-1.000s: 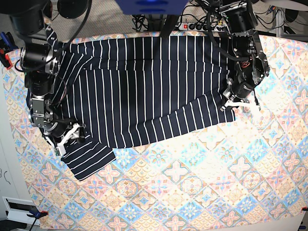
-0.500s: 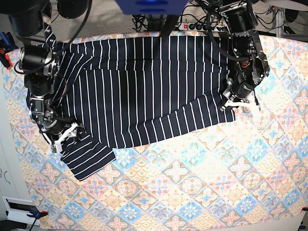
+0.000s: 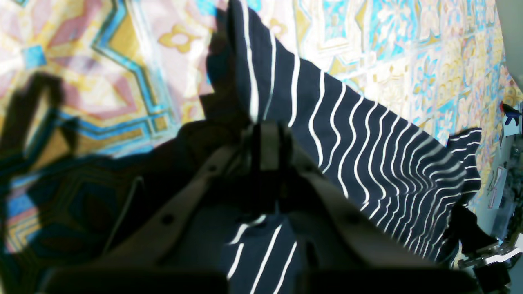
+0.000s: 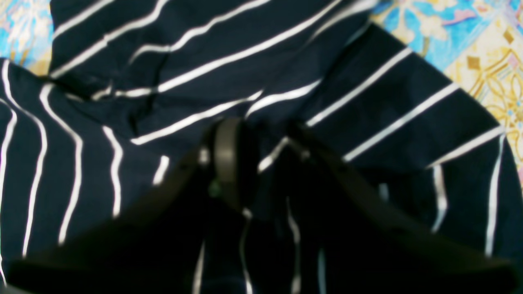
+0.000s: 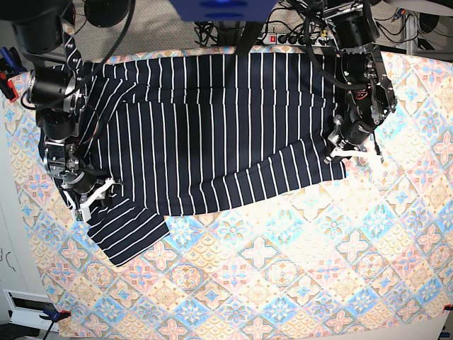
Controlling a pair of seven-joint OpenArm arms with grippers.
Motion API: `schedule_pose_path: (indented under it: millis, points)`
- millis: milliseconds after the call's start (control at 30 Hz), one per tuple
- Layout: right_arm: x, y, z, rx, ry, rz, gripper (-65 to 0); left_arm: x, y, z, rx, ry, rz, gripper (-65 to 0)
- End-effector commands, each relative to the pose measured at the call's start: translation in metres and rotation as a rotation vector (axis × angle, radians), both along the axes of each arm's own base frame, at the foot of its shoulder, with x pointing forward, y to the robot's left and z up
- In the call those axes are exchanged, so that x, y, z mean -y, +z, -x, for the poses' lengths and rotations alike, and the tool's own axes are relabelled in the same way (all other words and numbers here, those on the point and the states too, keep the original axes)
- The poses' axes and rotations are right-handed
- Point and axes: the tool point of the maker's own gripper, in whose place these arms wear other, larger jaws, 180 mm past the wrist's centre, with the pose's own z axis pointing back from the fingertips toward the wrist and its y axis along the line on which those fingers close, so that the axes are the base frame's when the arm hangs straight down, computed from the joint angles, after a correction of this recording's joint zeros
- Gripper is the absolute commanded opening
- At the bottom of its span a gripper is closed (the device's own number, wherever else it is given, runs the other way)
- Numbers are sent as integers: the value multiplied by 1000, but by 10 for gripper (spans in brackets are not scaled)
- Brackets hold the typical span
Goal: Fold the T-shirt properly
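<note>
Both pincers are at the T-shirt (image 5: pixel 219 127), left pincer (image 5: pixel 345 150) clamping its right-edge corner, right pincer (image 5: pixel 90 197) closing on cloth near the table's left edge.

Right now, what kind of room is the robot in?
Probably a robotics lab or workshop. A power strip with tangled cables sits behind a table under a pastel floral-tile tablecloth, and clamps hold that cloth down.

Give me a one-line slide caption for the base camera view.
Two arms handle a striped T-shirt at opposite edges on a tablecloth: right hand closing by the sleeve, left hand pinching the hem corner.
</note>
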Motion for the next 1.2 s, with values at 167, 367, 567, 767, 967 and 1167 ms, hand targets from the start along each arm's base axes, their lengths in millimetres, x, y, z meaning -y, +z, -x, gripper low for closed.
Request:
schedule_pose_path:
  millis: [167,367,567,767,967,1167]
  points:
    - [6,12,-10,24,5,7,-632,-2,12,-9,44,0,-4,-650]
    - [14,40,-22,83,47,92,-635,-3,12,-9,44,0,-6,-650]
    - [15,61,-14,99,109,209,-635,-5,13,-10,45,-1,-11,-650]
    - [25,75,4,114,96,271,-635,-7,13,-10,47,2,-13,-650]
    - [46,86,35,109,70,303,-635,-21,13,-4,36,2,-46,-650]
    - [60,86,68,86,52,351,-635,-30,15,5,55,-11,-39,-650]
